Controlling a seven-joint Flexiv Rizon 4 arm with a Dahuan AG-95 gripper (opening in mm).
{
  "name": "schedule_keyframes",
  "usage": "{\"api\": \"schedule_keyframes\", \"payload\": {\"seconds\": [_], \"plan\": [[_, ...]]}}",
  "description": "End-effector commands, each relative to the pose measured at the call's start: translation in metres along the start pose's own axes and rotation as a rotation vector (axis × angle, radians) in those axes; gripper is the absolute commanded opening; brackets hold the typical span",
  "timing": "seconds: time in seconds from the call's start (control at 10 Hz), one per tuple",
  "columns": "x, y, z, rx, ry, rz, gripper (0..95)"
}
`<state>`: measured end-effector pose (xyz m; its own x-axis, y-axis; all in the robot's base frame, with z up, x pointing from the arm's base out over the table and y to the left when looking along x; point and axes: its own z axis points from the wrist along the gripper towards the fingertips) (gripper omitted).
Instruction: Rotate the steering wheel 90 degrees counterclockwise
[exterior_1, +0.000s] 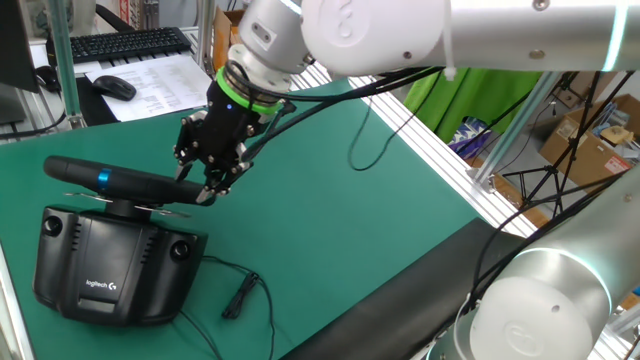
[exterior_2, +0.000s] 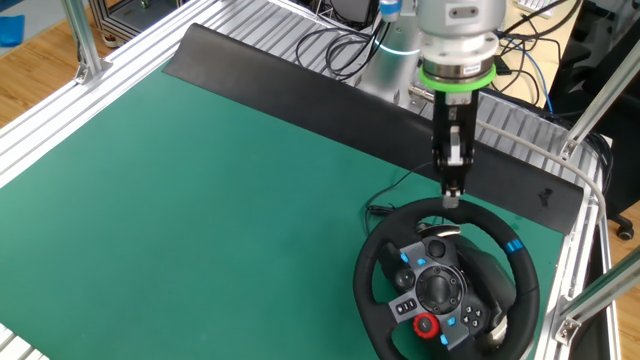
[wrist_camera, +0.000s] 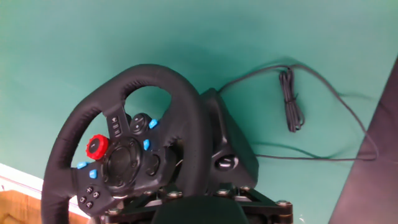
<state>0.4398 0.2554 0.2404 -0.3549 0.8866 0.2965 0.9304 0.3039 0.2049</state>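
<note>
The steering wheel (wrist_camera: 124, 149) fills the bottom of the hand view, closest to the lens, its black rim tilted up off the Logitech base (exterior_1: 100, 265) that sits near the left edge of the green desk (exterior_1: 330, 230) in one fixed view and near the right corner in the other. Moving right along the rim, the blue stripe (exterior_2: 514, 246) sits toward the upper right of the wheel as the other fixed view shows it, off from the top, so I judge the turn may be partly made or not begun; the pictures alone do not settle how much of the quarter turn is left. The gripper (exterior_2: 451, 200) points steeply down at the far arc of the rim, its fingers set fairly narrow, right at the rim in both fixed views; whether they actually pinch the rim or only press beside it I cannot tell, since the hand view does not show the tips. Further right, the base's loose cable (wrist_camera: 292, 106) trails over the mat. No containers are on the desk, so nothing is held in any.
</note>
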Motion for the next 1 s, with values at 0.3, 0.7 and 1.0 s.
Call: {"api": "schedule_keyframes", "payload": {"seconds": [0.3,0.7,1.0], "plan": [[0.004,-0.003,-0.002,-0.035,0.043,0.070,57.0],[0.005,-0.003,-0.001,-0.065,0.053,0.106,57.0],[0.005,-0.001,0.009,-0.116,0.033,0.162,38.0]]}}
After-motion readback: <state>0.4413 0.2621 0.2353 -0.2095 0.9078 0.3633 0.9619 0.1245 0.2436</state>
